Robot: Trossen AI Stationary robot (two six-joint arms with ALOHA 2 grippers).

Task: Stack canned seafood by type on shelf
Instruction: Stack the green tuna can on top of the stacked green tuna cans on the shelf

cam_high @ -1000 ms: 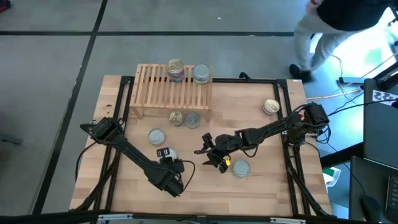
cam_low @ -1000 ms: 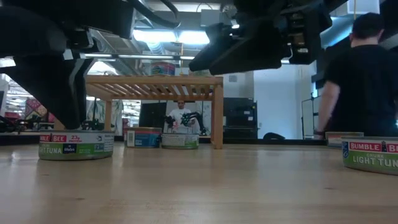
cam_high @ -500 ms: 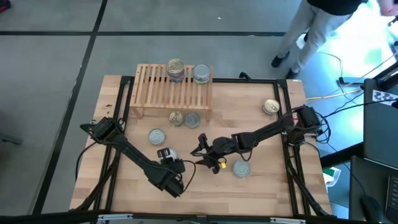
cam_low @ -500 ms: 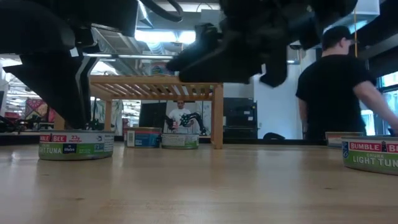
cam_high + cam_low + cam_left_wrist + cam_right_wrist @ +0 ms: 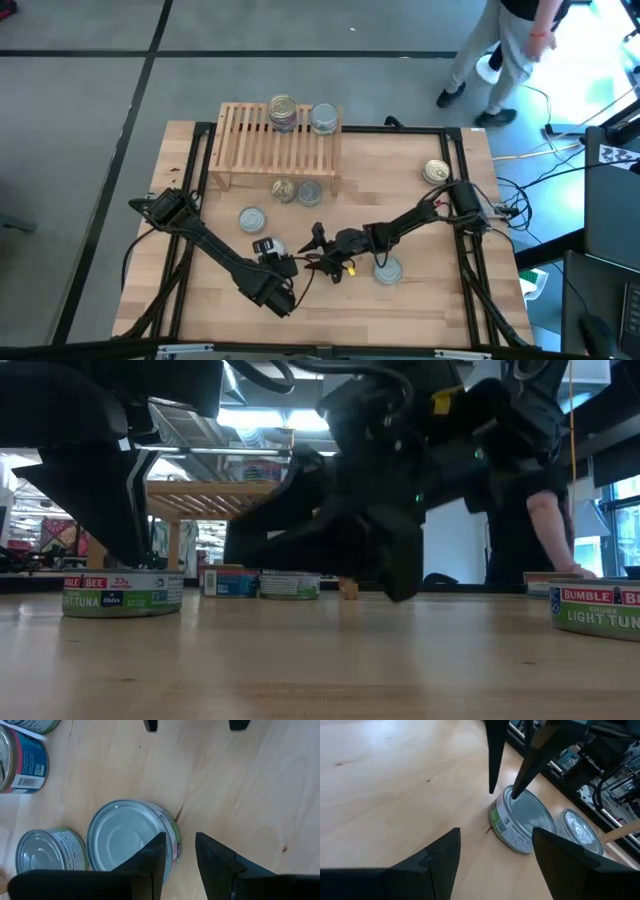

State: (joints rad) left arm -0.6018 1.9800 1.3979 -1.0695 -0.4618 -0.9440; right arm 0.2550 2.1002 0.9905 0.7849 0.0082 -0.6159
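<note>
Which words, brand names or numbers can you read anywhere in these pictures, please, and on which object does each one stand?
"BUMBLE BEE" and "TUNA": side label of the flat round silver-lidded tin at the low view's left.
"BUMBLE" and "LIGHT TUN", cut off by the edge: side label of the flat round tin at that view's right.
Barcode digits on the blue-and-pink labelled tin in the left wrist view: too small to read.
Labels on the two tins under the slatted wooden shelf: too blurred.

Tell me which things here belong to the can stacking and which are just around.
Job: shelf; gold-lid stack; silver-lid can beside it; front gold can; front silver can; left silver can; middle silver can; right silver can; far-right gold can.
Not job: black table frame; person beyond table.
</note>
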